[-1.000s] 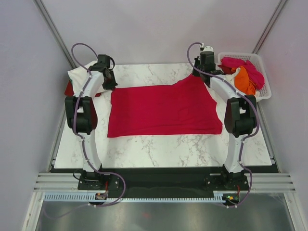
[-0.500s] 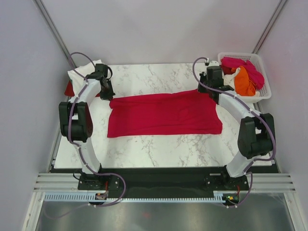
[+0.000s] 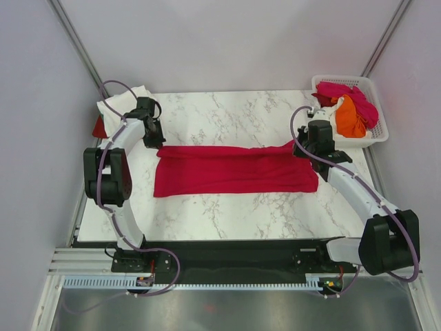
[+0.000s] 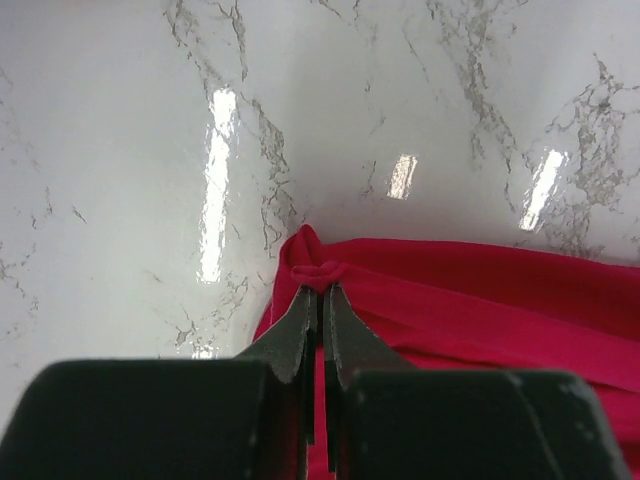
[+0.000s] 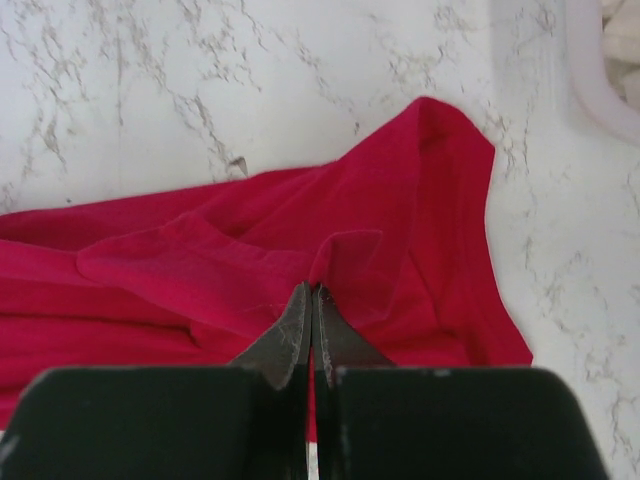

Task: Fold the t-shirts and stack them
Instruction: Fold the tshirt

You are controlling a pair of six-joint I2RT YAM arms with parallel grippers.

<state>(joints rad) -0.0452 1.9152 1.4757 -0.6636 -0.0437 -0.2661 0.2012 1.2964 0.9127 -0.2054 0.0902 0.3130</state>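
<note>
Nearest to me, the crimson t-shirt [image 3: 234, 176] lies flat across the middle of the marble table [image 3: 227, 214] as a long band. Its near hem is straight, and its far edge is doubled back on itself.

At the shirt's far left corner the left gripper [image 3: 156, 143] is down on the cloth. Its jaws are pressed together, with a small bunched knot of red fabric pinched at their tips. At the shirt's far right corner the right gripper [image 3: 308, 148] is raised well above the table, its fingers squeezed tight on a raised fold. Just past that pinch, a rounded lobe of the shirt sticks out further away and to the right, lying on the marble.

Beyond the shirt's far left corner, a little apart from it, a cream-white t-shirt [image 3: 117, 105] rests at the table's edge. A bit of dark red cloth [image 3: 100, 128] shows from under it.

Beyond the shirt's far right corner stands a white lattice basket [image 3: 375, 131]. A pink shirt [image 3: 344, 92] and an orange shirt [image 3: 350, 118] are heaped inside, well clear of the crimson one.
</note>
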